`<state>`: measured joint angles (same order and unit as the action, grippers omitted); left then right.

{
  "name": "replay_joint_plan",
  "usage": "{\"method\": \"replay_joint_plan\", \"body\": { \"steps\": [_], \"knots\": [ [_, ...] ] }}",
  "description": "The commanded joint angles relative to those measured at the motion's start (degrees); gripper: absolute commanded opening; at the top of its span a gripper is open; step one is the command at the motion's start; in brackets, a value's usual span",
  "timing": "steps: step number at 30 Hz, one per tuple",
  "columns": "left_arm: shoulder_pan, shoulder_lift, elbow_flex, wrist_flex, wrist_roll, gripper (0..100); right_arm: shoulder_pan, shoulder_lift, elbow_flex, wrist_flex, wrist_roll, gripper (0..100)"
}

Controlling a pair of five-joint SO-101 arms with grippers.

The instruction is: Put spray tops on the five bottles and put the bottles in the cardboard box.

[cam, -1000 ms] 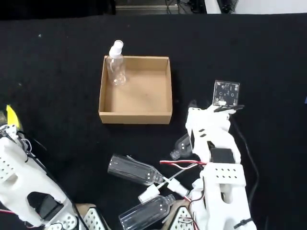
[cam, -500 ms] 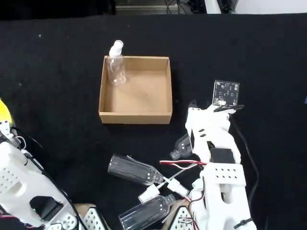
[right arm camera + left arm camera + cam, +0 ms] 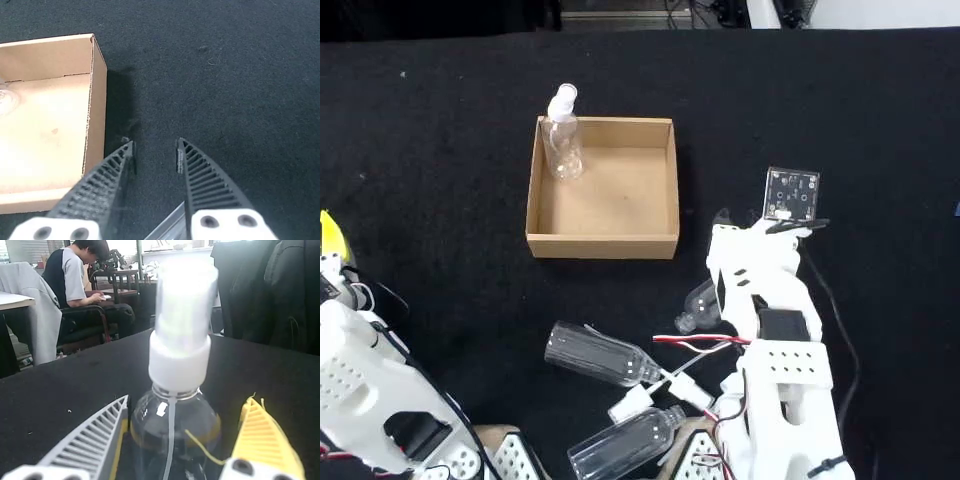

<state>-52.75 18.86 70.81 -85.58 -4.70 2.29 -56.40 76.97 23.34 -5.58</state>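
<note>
- Leftmost, the left gripper (image 3: 187, 400) was clenched on the held bottle (image 3: 175, 430). The grey finger (image 3: 90, 440) pressed one side of its shoulder, and the yellow finger (image 3: 262, 432) sat just beside the other.
- The bottle's long axis ran upright, across the fingers, and its spray top (image 3: 182, 325), already fitted, stuck up above the fingertips. By my judgement this was the bottle ready to be boxed.
- From those fingertips the cardboard box (image 3: 602, 245) lay ahead and off to the yellow finger's outer side, well apart across the black table (image 3: 440, 150).
- Inside it the boxed bottle (image 3: 563, 140) stood upright with its top on. It was tucked in the far corner on the side facing the left arm, so a drop from that side would probably have to land short of that corner.
- Three lying bottles (image 3: 595, 354) rested uncapped on their sides. They lay behind the right fingers, back towards the bases of the arms, and one was partly hidden under the right arm.
- Loose spray tops (image 3: 638, 400) lay between two of them, touching red and white cables (image 3: 690, 343).
- The right gripper (image 3: 155, 145) was released, its fingers apart over bare table with nothing between the tips. The box's side wall stood just beside one finger. A sliver of clear plastic showed low between the finger roots, but what it was I could not tell.
- This arm was the nearer one to the box, yet it carried nothing. The uncapped bottles were behind its fingertips, not ahead of them.
</note>
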Motion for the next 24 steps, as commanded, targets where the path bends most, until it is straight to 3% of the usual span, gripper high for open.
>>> {"method": "replay_joint_plan", "body": {
  "steps": [1,5,8,12,18,24],
  "knots": [
    [0.13,-3.08,-2.07,0.09,0.26,33,0.70,0.31,-0.22,-1.76,0.70,12.0],
    [0.31,-3.08,-1.98,0.09,0.26,30,0.70,0.31,-0.22,-1.76,0.70,12.0],
    [0.31,-3.16,-2.07,-0.44,0.26,18,0.70,0.31,-0.22,-1.76,0.70,12.0],
    [0.40,-2.64,-1.89,-7.65,0.18,2,0.70,0.31,-0.22,-1.76,0.70,12.0],
    [1.54,-3.16,-1.01,-9.58,0.26,12,0.70,0.31,-0.22,-1.76,0.70,12.0],
    [7.16,-8.44,-0.22,-8.88,0.26,12,1.67,0.22,-0.31,-1.76,0.70,12.0]
  ]
}}
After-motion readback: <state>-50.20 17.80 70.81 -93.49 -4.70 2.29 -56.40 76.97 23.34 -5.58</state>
